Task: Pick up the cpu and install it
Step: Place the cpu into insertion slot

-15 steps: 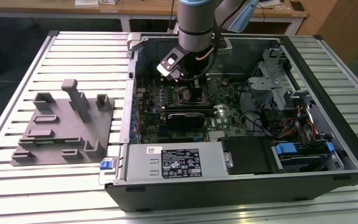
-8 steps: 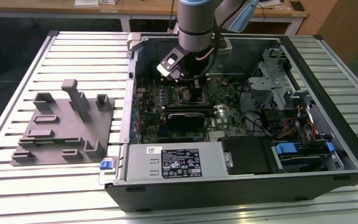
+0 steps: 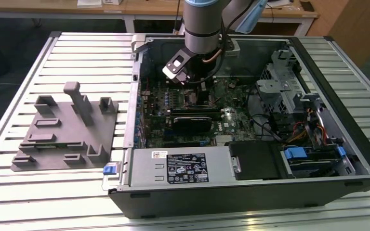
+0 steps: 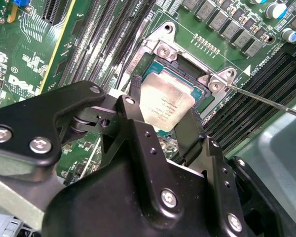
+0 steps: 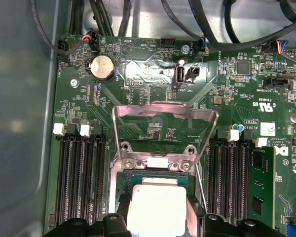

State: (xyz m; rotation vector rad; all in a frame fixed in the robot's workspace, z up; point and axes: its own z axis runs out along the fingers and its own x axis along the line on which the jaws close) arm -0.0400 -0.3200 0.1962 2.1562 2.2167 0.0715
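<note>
The cpu (image 4: 164, 104) is a small silvery square chip, and my gripper (image 4: 163, 112) is shut on it, one black finger (image 4: 135, 96) against each of two opposite edges. It sits right over the open socket (image 4: 187, 61) on the green motherboard; I cannot tell if it rests in the socket or hovers just above. In the first wrist view the cpu (image 5: 155, 207) lies below the raised metal load plate (image 5: 165, 123). In the exterior view my gripper (image 3: 194, 90) reaches down inside the open computer case (image 3: 339, 183).
A thin metal socket lever (image 4: 266, 101) sticks out beside the socket. Memory slots (image 5: 81, 177) flank it on both sides. A black block lies close in front of the gripper. A grey plastic tray (image 3: 63, 130) stands on the table at the exterior view's left.
</note>
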